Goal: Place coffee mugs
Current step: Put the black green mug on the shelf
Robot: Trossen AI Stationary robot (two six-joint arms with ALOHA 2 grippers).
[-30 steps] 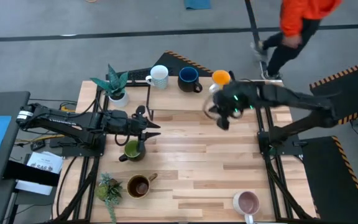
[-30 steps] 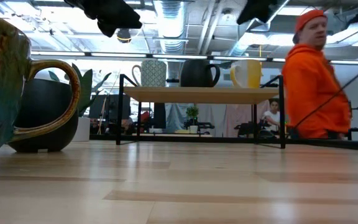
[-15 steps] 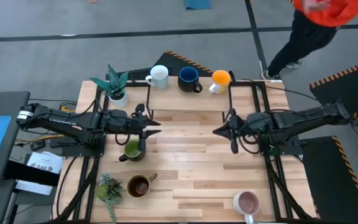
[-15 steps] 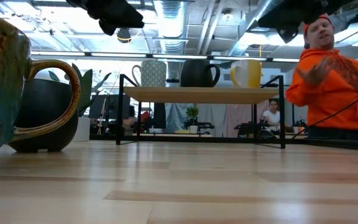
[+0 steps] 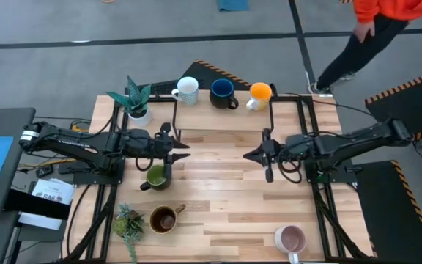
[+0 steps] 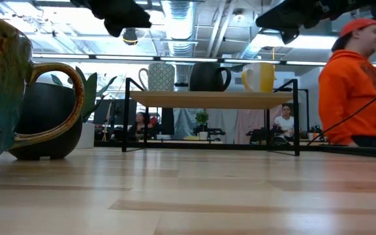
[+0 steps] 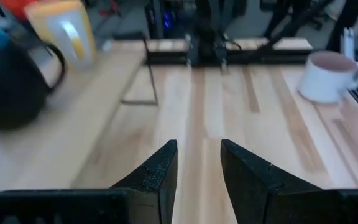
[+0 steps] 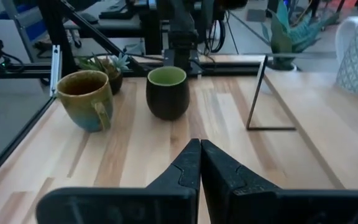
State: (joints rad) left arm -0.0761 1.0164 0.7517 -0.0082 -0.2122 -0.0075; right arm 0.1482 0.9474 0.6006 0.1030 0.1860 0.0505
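Olive mug (image 5: 155,176) under left fingers (image 5: 184,150), parted | right fingers (image 5: 250,155) closed, empty

White mug (image 5: 187,90), dark blue mug (image 5: 222,92) and orange mug (image 5: 260,92) stood in a row on the shelf (image 5: 196,117). The olive green mug (image 5: 156,176) sat in front of that shelf, under the left gripper (image 5: 173,155); the right gripper (image 5: 258,155) hovered nearby.

Both arms are matte black, built of slim tubular links with chunkier joint housings; black cables loop loosely along them. The left arm (image 5: 86,143), at the frame's left, carries a small white label near its base end. The right arm (image 5: 343,139), at the frame's right, looks alike. Each wrist ends in two dark, wedge-shaped fingers (image 7: 160,171) with flat inner faces and faintly textured plastic, tapering to narrow tips.
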